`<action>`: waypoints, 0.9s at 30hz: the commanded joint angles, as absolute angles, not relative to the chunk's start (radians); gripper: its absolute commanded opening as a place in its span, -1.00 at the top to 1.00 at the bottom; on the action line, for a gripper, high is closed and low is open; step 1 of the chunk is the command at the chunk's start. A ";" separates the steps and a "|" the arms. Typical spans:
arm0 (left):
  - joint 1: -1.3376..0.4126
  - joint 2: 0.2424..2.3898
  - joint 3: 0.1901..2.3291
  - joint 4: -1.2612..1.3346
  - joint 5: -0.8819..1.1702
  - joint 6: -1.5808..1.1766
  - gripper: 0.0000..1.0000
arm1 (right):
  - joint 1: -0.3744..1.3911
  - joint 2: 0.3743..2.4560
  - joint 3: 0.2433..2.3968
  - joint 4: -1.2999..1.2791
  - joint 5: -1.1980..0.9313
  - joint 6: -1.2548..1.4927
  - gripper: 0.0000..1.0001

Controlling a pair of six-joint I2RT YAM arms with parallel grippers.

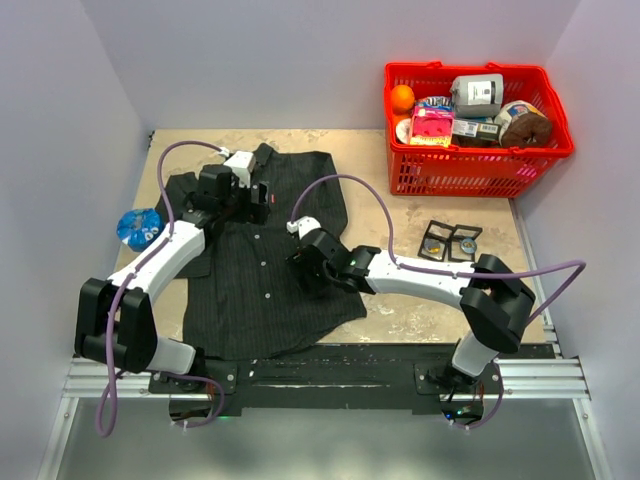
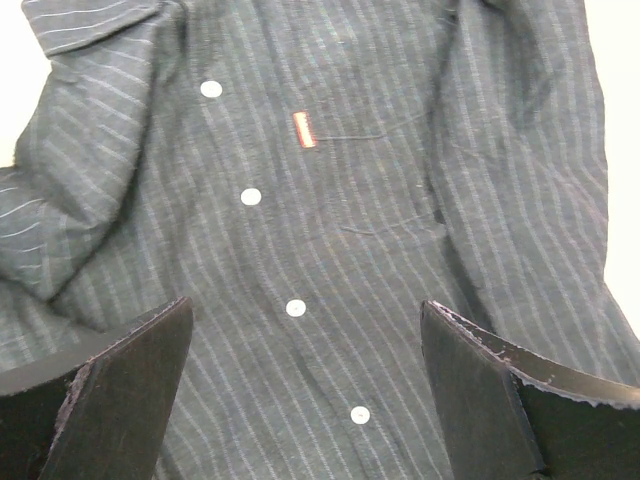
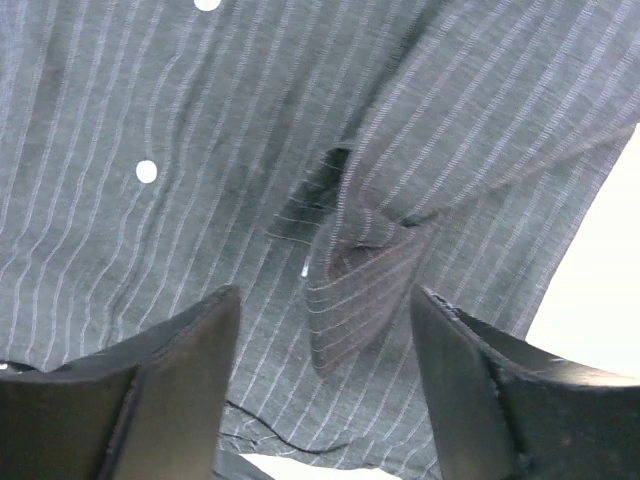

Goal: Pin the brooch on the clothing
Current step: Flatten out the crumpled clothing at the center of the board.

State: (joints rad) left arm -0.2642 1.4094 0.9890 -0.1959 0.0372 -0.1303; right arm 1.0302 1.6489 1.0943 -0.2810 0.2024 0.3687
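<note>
Holding an orange [image 1: 401, 97], grey jug [image 1: 477, 95], packets [image 1: 432, 127], red basket [image 1: 470, 170], left end effector [image 2: 307, 305] and right end effector [image 3: 325, 292] wide over shirt [image 1: 260, 290].

You get top view from high above table [image 1: 368, 150] near edge, facing down, whole table in frame. Left wrist view: close over shirt [image 2: 350, 250] chest. Right wrist view: close over shirt fold. All share shirt.

The dark pinstriped shirt [image 1: 250, 300] lies spread front-up, collar far, fabric rumpled.
</note>
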 commanded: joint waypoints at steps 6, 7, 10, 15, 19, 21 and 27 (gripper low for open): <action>-0.340 1.456 0.986 -0.118 0.242 -0.176 -0.99 | 1.020 1.695 1.149 -0.298 0.252 0.411 -0.52; -0.341 1.463 0.989 -0.120 0.244 -0.182 -0.99 | 1.020 1.728 1.154 -0.293 0.238 0.408 -0.51; -0.341 1.460 0.991 -0.126 0.235 -0.187 -0.99 | 1.020 1.762 1.157 -0.265 0.276 0.400 -0.21; -0.341 1.448 0.989 -0.135 0.180 -0.178 -0.99 | 1.002 1.755 1.218 -0.411 0.463 0.344 0.83; -0.341 1.437 0.997 -0.144 0.170 -0.172 -0.99 | 0.889 1.631 1.197 -0.495 0.626 0.287 1.00; -0.341 1.434 0.999 -0.150 0.160 -0.166 -0.99 | 0.855 1.586 1.204 -0.546 0.769 0.250 1.00; -0.341 1.399 1.000 -0.158 0.115 -0.153 -0.99 | 0.860 1.620 1.259 -0.644 0.963 0.267 1.00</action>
State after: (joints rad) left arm -0.3447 1.4590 0.9836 -0.1692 0.1505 -0.1650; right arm 0.8207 1.6032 1.2282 -0.5632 0.7818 0.2714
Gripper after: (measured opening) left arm 0.992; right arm 0.029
